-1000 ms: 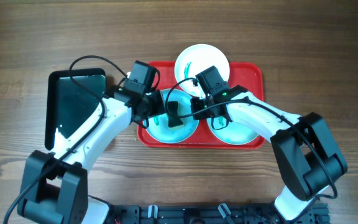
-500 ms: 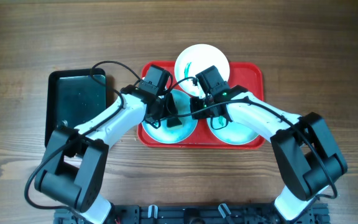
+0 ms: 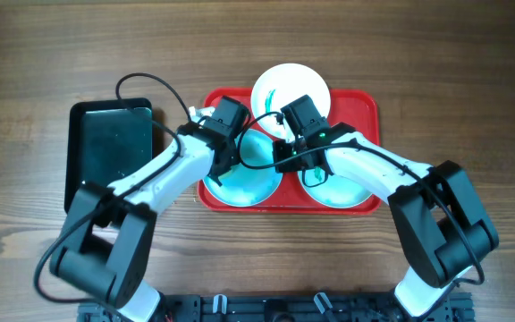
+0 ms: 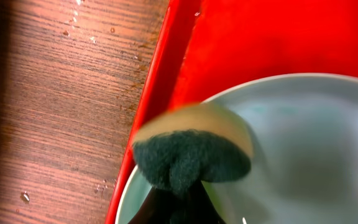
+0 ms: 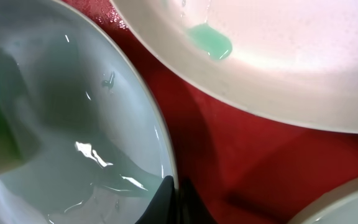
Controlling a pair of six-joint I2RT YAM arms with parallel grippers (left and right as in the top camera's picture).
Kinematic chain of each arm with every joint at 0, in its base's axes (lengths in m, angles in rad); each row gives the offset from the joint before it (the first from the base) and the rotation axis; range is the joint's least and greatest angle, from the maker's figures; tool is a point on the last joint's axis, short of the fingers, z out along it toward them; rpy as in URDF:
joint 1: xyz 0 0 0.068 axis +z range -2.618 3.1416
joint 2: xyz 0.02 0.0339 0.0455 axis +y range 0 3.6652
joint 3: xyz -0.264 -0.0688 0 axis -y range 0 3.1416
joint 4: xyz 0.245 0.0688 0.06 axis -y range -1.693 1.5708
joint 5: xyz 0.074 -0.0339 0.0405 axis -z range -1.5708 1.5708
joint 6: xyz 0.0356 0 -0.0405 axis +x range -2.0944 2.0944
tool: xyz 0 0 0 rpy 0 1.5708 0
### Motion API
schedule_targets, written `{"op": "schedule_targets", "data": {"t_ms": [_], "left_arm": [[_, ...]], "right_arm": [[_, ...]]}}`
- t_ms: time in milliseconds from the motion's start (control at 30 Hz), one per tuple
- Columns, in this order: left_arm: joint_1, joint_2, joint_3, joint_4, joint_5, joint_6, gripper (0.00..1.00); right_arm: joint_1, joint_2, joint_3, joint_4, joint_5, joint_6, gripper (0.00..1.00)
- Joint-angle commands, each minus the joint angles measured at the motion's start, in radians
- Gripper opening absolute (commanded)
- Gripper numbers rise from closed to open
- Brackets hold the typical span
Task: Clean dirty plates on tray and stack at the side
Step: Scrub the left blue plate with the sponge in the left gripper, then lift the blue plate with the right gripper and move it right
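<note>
The red tray (image 3: 365, 107) holds three plates. The white plate (image 3: 291, 82) at the back has a teal smear (image 5: 210, 40). The left cyan plate (image 3: 256, 181) looks wet, with teal streaks near its left rim. My left gripper (image 3: 225, 163) is shut on a green-and-yellow sponge (image 4: 191, 152), pressed on this plate's left edge (image 4: 303, 143) by the tray rim (image 4: 157, 81). My right gripper (image 5: 176, 199) is shut on the same plate's right rim (image 5: 55, 112). The right cyan plate (image 3: 340, 190) lies partly under my right arm.
A smaller black glossy tray (image 3: 110, 152) lies on the wood table left of the red tray. Cables loop above both wrists. Water drops dot the wood (image 4: 73, 37) beside the red tray's rim.
My left gripper has dragged the sponge from the middle of the left cyan plate to its upper-left edge. The right gripper has stayed on the plate's rim.
</note>
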Motion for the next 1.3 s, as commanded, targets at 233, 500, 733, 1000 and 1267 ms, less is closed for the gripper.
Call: {"op": "schedule_targets", "data": {"t_ms": [233,500,733,1000,1267], "left_arm": [[0.010,-0.019,-0.061,0.013,0.363,0.006,0.04],[0.014,-0.015,-0.074,-0.002,-0.153,-0.003,0.04],[0.029,-0.272,-0.015,-0.034,-0.182,-0.053,0.04],[0.430,-0.431,-0.016,-0.039,-0.029,-0.055,0.04],[0.760,-0.375,-0.016,-0.049,0.135,-0.055,0.04]], "right_arm": [[0.000,0.018,0.014,-0.008,0.009,0.010,0.04],[0.000,0.016,0.014,-0.016,0.008,0.008,0.04],[0.001,-0.023,0.042,-0.023,-0.094,-0.066,0.04],[0.004,-0.238,0.137,-0.146,0.188,-0.151,0.04],[0.202,-0.305,0.137,-0.171,0.703,-0.335,0.04]]}}
